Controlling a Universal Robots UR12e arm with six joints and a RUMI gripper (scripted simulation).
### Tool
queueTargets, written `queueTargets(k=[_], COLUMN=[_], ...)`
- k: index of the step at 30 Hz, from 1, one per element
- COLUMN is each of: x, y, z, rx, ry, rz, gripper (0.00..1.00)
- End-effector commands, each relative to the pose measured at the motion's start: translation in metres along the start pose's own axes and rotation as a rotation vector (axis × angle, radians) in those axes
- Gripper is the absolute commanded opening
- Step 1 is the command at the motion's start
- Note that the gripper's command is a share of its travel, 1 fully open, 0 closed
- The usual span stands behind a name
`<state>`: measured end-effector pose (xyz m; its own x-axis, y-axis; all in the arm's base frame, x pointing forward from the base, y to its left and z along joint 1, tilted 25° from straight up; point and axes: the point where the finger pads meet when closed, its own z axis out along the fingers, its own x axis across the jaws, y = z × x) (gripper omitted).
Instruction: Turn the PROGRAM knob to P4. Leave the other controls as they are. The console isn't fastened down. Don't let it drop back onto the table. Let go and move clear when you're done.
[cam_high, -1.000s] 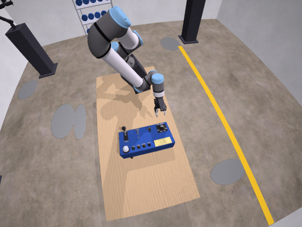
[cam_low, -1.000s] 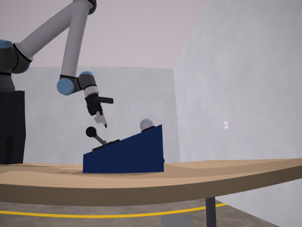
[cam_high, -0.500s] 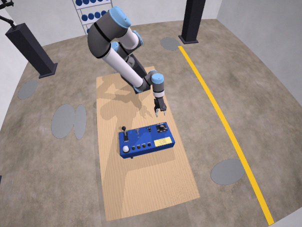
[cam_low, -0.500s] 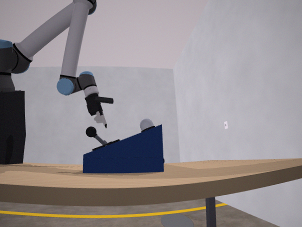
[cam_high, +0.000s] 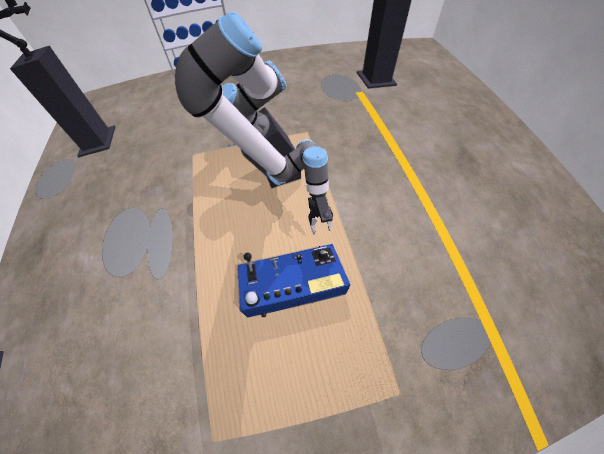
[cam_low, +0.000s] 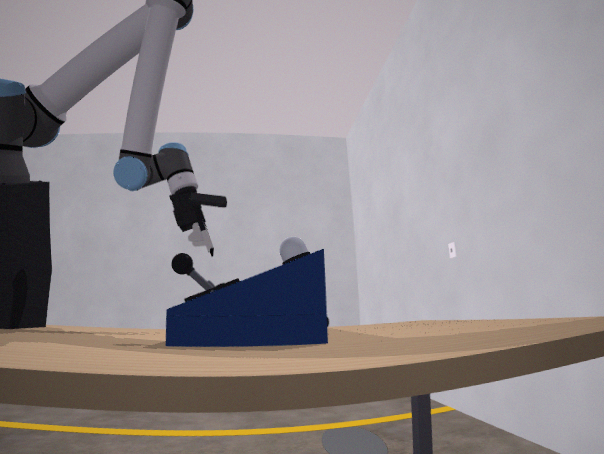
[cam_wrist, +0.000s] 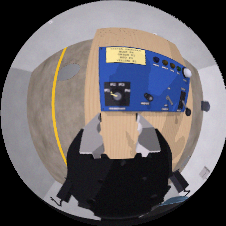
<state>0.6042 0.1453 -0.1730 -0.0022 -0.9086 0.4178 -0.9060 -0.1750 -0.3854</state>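
A blue wedge-shaped console (cam_high: 292, 287) (cam_low: 260, 305) (cam_wrist: 140, 82) stands on the wooden table (cam_high: 300, 370). Its PROGRAM knob (cam_high: 323, 257) (cam_wrist: 113, 93), black with a yellow pointer, sits on a black plate at the console's back right corner in the top view. My gripper (cam_high: 320, 229) (cam_low: 210, 251) (cam_wrist: 118, 113) hangs in the air above and just behind that corner, fingers pointing down. The fingers stand partly open with nothing between them. It touches nothing.
The console also carries a black ball-topped lever (cam_high: 248, 259) (cam_low: 182, 263), a toggle (cam_high: 274, 263), a small knob (cam_high: 299, 259), a white dome button (cam_high: 251, 299) (cam_low: 293, 248), a row of small buttons (cam_high: 281, 292) and a yellow label (cam_high: 326, 284). Dark pillars stand on the floor.
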Motion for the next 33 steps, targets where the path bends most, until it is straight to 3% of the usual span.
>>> queueTargets(k=[1,17,33], x=[0.000,0.000,0.000], y=[0.000,0.000,-0.001], z=[0.000,0.007,0.049], rx=[0.001,0.001,0.001], ry=[0.000,0.000,0.000], rz=[0.000,0.000,0.000], gripper=[0.44,0.44,0.44])
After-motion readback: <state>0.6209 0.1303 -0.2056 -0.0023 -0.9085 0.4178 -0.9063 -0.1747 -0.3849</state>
